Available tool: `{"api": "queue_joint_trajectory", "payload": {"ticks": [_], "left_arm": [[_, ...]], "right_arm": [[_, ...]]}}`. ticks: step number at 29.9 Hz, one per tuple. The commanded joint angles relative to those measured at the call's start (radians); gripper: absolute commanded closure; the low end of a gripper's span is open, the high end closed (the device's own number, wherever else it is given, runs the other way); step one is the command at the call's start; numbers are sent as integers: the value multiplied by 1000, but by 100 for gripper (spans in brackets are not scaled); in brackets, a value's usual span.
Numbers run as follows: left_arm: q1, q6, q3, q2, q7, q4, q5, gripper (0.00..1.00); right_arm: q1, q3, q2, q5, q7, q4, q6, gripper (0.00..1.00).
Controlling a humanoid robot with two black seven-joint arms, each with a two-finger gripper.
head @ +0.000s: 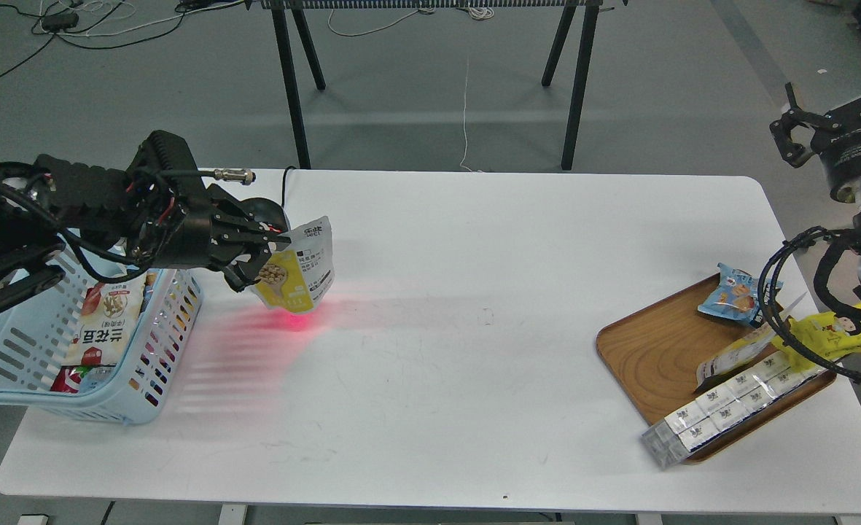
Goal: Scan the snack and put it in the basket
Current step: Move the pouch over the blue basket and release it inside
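Note:
The snack (300, 271), a pouch with a yellow bean-print panel and a white printed side, hangs above the white table (474, 306) just right of the basket. My left gripper (270, 251) is shut on its left edge and holds it in the air. A red glow lies on the table under the pouch. The light blue slotted basket (138, 379) stands at the table's left edge and holds other snack packs. My right gripper (798, 135) is raised off the table's right side, with its fingers spread open and empty.
A brown wooden tray (656, 350) sits at the right with a small blue packet (733, 292), a bright yellow cartoon pack (842, 332) and a row of white boxes (729, 405). A black scanner (266, 211) stands behind the pouch. Black stand legs rise beyond the table.

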Motion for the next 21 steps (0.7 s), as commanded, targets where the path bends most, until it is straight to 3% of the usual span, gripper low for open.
{"api": "queue_joint_trajectory", "payload": {"ticks": [1, 5, 7, 15, 21], "left_arm": [[0, 0, 0, 0, 0, 0, 0, 98], [-3, 5, -9, 9, -6, -17, 0, 98], [-8, 16, -41, 19, -42, -38, 0, 98], [-8, 26, -121, 156, -42, -68, 0, 98], [-5, 91, -131, 311, -42, -108, 0, 98]], "right_arm": [[2, 0, 2, 0, 0, -1, 0, 2], [3, 0, 1, 0, 0, -3, 0, 2], [3, 0, -1, 0, 0, -3, 0, 2], [2, -2, 1, 0, 0, -7, 0, 2], [3, -2, 4, 0, 0, -7, 0, 2]]}}
